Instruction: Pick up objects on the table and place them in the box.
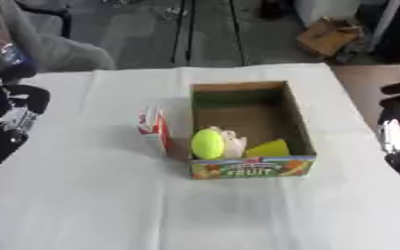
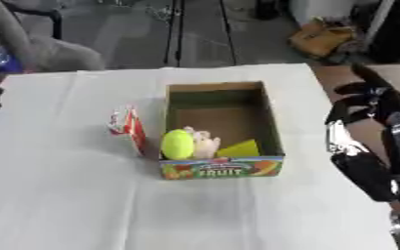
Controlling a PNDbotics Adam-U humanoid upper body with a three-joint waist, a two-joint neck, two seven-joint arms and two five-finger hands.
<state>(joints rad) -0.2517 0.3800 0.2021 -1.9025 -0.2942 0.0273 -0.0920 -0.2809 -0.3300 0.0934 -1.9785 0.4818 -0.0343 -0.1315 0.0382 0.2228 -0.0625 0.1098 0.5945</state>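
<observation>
Sitting near the middle of a white-covered table (image 1: pixel 84 195), an open cardboard box (image 1: pixel 294 117) has a colourful near wall printed with the word FRUIT. Inside it, against that near wall, lie a bright yellow-green ball (image 1: pixel 208 143), a small pale pinkish thing (image 1: pixel 233 143) too blurred to name, and a yellow wedge shape (image 1: pixel 270 148) partly hidden by the box wall. Just outside the box, a little clear of its left wall, a small red and white carton or packet (image 1: pixel 155 128) stands upright; its print cannot be read. At the right edge, the robot's right hand (image 2: pixel 364 100) hangs over the table's right border, well apart from the box, its dark fingers pointing left and holding nothing that can be seen. At the left edge, the left hand (image 1: pixel 20 105) is a dark, blurred mass, partly cut off; whether its fingers are spread or closed cannot be told, and something pale and shiny shows beside it.
</observation>
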